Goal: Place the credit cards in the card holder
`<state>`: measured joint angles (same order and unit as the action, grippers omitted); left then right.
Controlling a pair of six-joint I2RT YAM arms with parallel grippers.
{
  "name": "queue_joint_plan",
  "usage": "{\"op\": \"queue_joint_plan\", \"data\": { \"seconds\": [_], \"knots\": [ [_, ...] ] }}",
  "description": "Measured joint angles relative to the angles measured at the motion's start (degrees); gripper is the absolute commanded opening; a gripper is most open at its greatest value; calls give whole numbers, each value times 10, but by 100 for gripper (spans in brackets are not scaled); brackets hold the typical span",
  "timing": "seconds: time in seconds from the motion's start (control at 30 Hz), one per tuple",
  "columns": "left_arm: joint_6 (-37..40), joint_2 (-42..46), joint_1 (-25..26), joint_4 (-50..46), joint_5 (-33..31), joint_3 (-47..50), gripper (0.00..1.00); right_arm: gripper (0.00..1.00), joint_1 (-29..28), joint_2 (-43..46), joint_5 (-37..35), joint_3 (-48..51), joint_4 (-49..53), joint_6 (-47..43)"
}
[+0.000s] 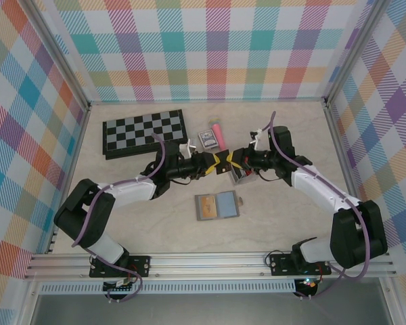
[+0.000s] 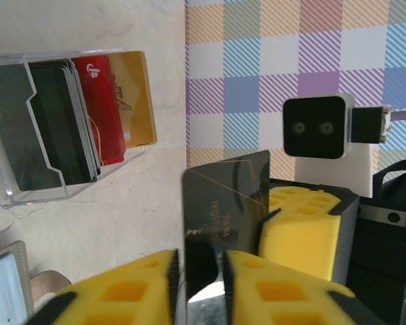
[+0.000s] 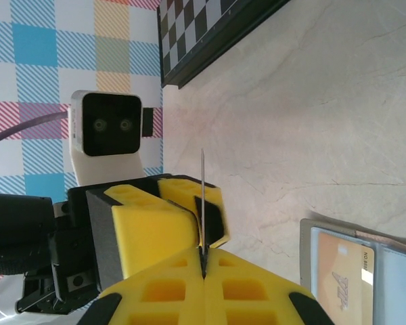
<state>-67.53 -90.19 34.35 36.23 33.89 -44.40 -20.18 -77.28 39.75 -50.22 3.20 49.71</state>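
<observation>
A chessboard (image 1: 144, 131) and a card box (image 1: 207, 139) sit at the back. Mid-table, the right gripper (image 3: 204, 261) pinches a dark card (image 2: 223, 203) held roughly flat, its long axis running front to back. The left gripper (image 2: 199, 261) has narrowly parted fingers flanking the card's other edge; I cannot tell if they grip it. The clear rack (image 2: 13, 193) holds dark, red and gold cards. The open card holder (image 1: 216, 206) holds a tan-yellow card (image 3: 338, 267).

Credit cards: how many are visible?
5, possibly more: one dark card held in the jaws of the left gripper and right gripper; a red card, a gold card and a black card in the clear rack, where others may hide; one tan card in the card holder.
</observation>
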Motion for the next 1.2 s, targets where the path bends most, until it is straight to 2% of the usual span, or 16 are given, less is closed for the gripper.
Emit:
{"op": "queue_joint_plan", "data": {
  "seconds": [0.07, 0.23, 0.3, 0.47, 0.73, 0.9, 1.2],
  "knots": [
    [6, 8, 0, -7, -1, 0, 1, 5, 1, 0, -2, 0, 4, -3],
    [37, 42, 1, -58, -11, -1, 0, 20, -2, 2, -23, 0, 46, -31],
    [64, 63, 1, -113, -29, 0, 0, 23, -6, 2, -53, 0, 86, -53],
    [105, 104, 10, -198, -73, 35, 0, 24, -49, 0, -120, 1, 162, -96],
    [114, 101, 56, -240, -119, 93, 0, 25, -138, -60, -195, 20, 207, -110],
    [115, 63, 77, -230, -132, 93, 0, 24, -144, -105, -254, 20, 235, -112],
    [115, 26, 88, -218, -148, 93, 0, 24, -139, -110, -317, 21, 257, -117]
  ]
}}
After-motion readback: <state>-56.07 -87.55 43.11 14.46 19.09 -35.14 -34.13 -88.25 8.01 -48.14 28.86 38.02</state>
